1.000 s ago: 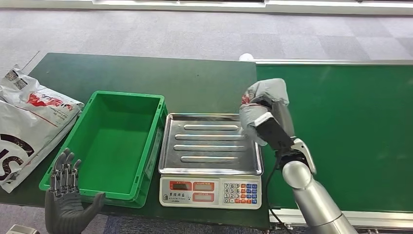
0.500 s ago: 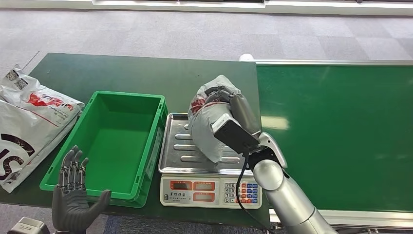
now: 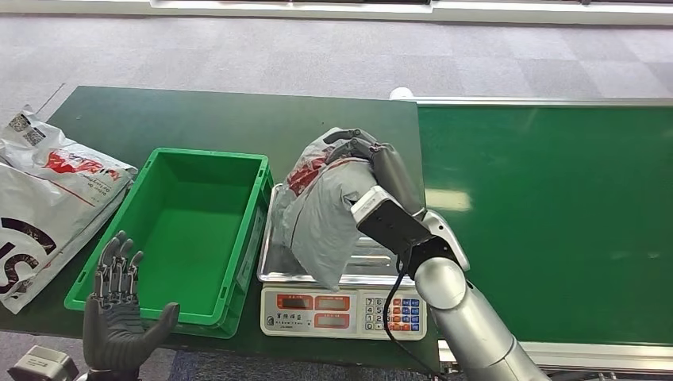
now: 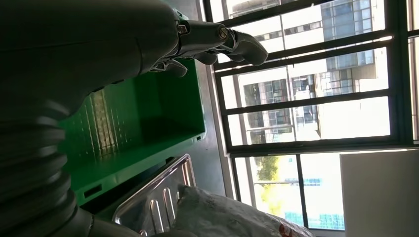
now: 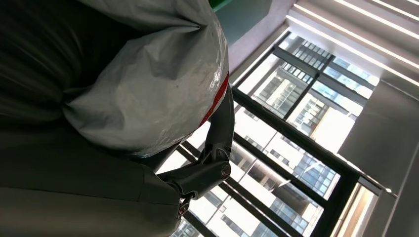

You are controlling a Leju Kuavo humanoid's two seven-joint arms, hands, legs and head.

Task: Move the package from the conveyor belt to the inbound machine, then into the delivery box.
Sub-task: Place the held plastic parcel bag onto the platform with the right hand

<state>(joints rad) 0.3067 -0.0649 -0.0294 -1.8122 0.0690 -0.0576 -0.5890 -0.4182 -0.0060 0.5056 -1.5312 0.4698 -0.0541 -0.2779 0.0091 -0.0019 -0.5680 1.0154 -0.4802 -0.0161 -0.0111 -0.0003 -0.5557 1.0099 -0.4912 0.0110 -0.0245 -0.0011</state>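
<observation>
Apparently package (image 3: pixel 325 210) in right hand (image 3: pixel 373 163) over scale (image 3: pixel 343 274).

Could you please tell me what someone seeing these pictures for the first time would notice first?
The eye goes first to the grey package gripped in the right hand over the metal tray of the scale, at the right end of the table. Left of the scale sits an empty green box, with the left hand held open near its front corner. To the right stretches the green conveyor belt.
</observation>
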